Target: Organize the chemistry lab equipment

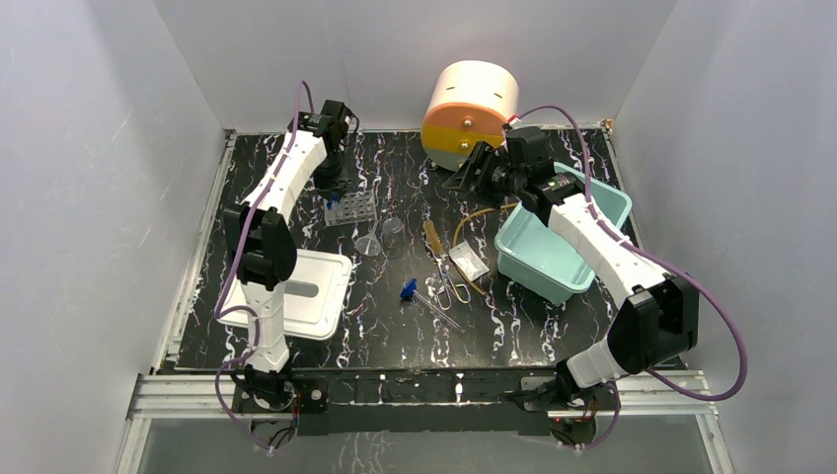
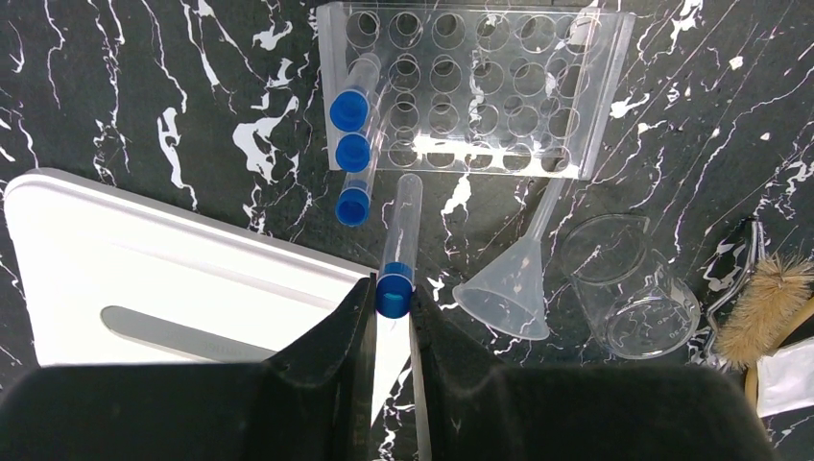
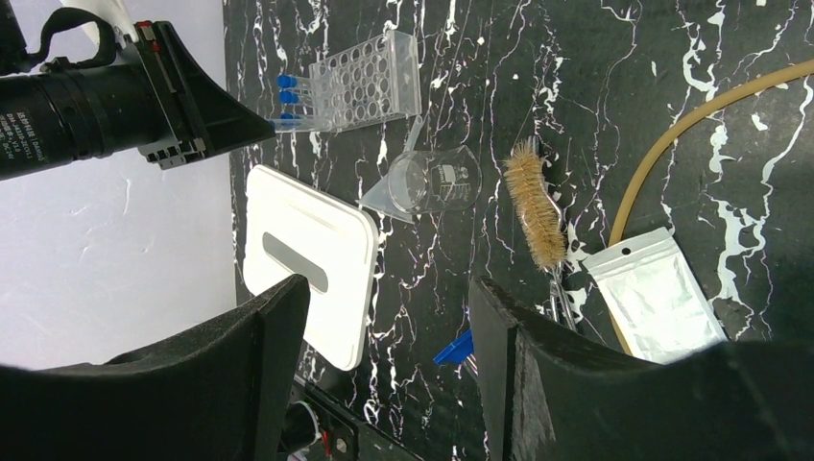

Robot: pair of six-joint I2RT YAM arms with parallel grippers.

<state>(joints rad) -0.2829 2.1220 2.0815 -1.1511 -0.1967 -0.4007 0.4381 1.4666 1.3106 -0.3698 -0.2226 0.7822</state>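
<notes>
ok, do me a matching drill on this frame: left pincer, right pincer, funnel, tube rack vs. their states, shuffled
A. left pincer
B. right pincer
C. clear plastic funnel
D. clear grid tube rack

1. open, holding nothing
2. three blue-capped tubes sit in it at one end
3. on its side beside the beaker
4. shut on a loose tube at its cap

Pairs: A-4, B-1, C-3, D-2
</notes>
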